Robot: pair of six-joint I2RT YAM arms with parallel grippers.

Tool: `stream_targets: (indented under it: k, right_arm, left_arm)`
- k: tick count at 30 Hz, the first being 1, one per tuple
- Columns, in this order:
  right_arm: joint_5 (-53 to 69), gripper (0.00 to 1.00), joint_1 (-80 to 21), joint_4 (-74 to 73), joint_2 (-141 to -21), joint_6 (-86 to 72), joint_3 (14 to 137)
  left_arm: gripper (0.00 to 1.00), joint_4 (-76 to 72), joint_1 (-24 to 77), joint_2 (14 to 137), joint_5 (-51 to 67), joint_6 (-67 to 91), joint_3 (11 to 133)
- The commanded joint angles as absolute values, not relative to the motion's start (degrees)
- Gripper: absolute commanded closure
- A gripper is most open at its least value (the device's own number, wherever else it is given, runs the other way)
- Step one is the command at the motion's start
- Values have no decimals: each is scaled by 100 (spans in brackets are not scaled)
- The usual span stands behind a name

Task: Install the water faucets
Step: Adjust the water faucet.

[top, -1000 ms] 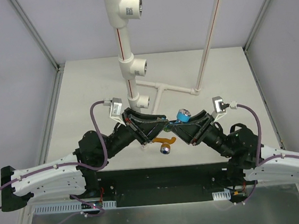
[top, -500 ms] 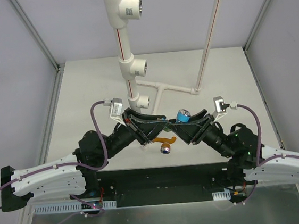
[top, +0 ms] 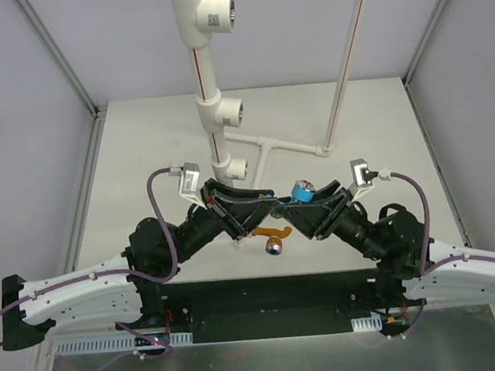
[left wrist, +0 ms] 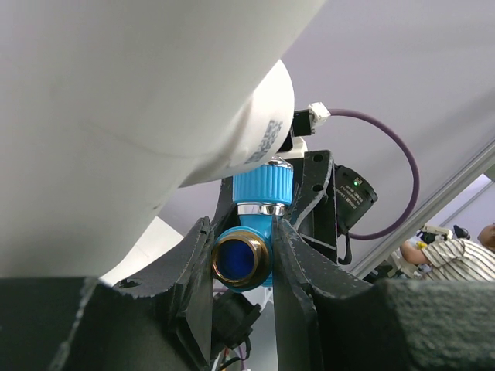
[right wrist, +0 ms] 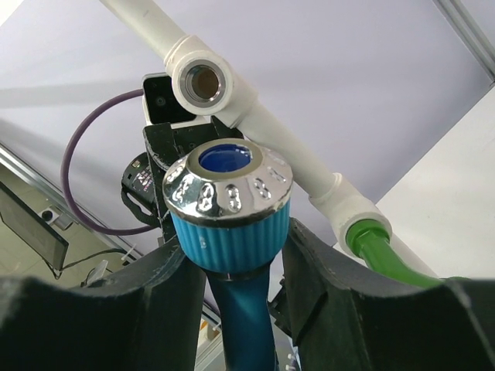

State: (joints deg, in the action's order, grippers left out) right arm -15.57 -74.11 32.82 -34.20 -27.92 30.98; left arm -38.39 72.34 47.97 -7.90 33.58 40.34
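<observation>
Both wrists have edged slightly leftward. The light blue faucet (top: 302,191) sits between both sets of jaws. The right gripper (right wrist: 232,270) is partly open below its knob, and the left gripper (left wrist: 241,263) apparently pinches the body, with the threaded inlet facing the left wrist.

We get bright, even, diffuse light from above in the overhead view. The pale surface (top: 137,144) carries only faint, soft shadows, and everything is sharp. In the left wrist view the white plastic pipe (left wrist: 116,93) filling the upper left is blurred and shaded grey underneath. The black fingers (left wrist: 186,301) of the left hand (left wrist: 241,259) are soft along the bottom edge, while the light blue plastic tap (left wrist: 261,185) is crisp. The lower right corner is dark. In the right wrist view we see hard glints on the tap's shiny chrome cap (right wrist: 228,189), and the right hand (right wrist: 232,239) is out of focus low in the frame.
</observation>
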Motion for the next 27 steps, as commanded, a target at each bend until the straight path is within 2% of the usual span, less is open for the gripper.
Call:
stream_targets:
  k: [1,13,27]
  right_arm:
    - [-1441,52,-7383,3753,-3454,-2821,3191]
    - [-1459,53,-7400,3894,-3463,-2874,3059]
    - [-1485,46,-7462,4060,-3428,-2804,2945]
  left_arm:
    - [100,-4509,7260,4676,-808,3384,4069]
    - [100,-4693,7260,4729,-914,3349,4017]
    - [100,-4790,7260,4755,-940,3340,4025]
